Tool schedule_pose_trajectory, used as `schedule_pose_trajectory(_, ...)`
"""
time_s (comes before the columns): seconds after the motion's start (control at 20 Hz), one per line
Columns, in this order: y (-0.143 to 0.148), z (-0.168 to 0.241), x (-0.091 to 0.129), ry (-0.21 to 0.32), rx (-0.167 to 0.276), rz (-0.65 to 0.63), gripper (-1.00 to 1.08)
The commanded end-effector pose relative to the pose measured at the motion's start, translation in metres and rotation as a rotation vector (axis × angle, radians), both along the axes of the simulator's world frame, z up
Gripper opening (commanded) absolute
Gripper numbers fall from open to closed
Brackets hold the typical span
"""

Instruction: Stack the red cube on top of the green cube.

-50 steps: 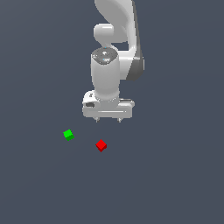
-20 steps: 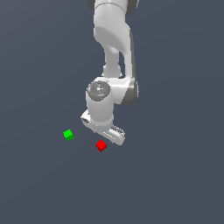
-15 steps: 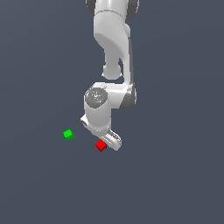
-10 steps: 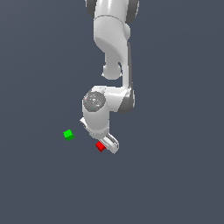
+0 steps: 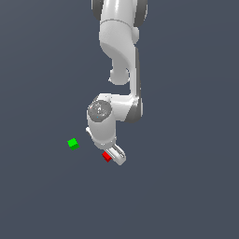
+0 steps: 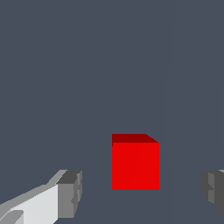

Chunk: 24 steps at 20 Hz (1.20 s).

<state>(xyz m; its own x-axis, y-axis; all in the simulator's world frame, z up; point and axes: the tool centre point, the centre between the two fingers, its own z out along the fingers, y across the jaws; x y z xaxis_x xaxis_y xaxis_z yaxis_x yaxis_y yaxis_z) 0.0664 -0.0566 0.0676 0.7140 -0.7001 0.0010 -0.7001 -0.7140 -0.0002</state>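
The red cube [image 5: 107, 157] rests on the dark floor, partly covered by the arm's hand in the exterior view. My gripper [image 5: 112, 156] has come down right over it. In the wrist view the red cube [image 6: 135, 162] stands between the two fingertips [image 6: 70, 194], with a gap on either side, so the gripper [image 6: 142, 192] is open and not touching it. The green cube [image 5: 73, 144] lies apart, toward the exterior view's left of the red one, and is outside the wrist view.
The white arm [image 5: 121, 56] reaches down from the top of the exterior view. Plain dark grey floor [image 5: 186, 186] surrounds both cubes.
The arm has dropped steadily and turned its hand, bringing the open fingers down around the red cube. Neither cube has moved.
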Motion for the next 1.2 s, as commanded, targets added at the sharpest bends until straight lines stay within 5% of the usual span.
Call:
schedule_pose_trajectory(0.0, 0.0, -0.007, 0.0, 0.001, 0.0, 0.0, 1.0)
schedule_pose_trajectory(0.65, -0.001, -0.048, 0.0, 0.001, 0.001, -0.005, 1.0)
schedule_pose_trajectory(0.7, -0.001, -0.048, 0.0, 0.001, 0.001, -0.005, -1.0)
schedule_pose_trajectory(1.15, -0.001, -0.048, 0.0, 0.001, 0.001, -0.005, -1.0)
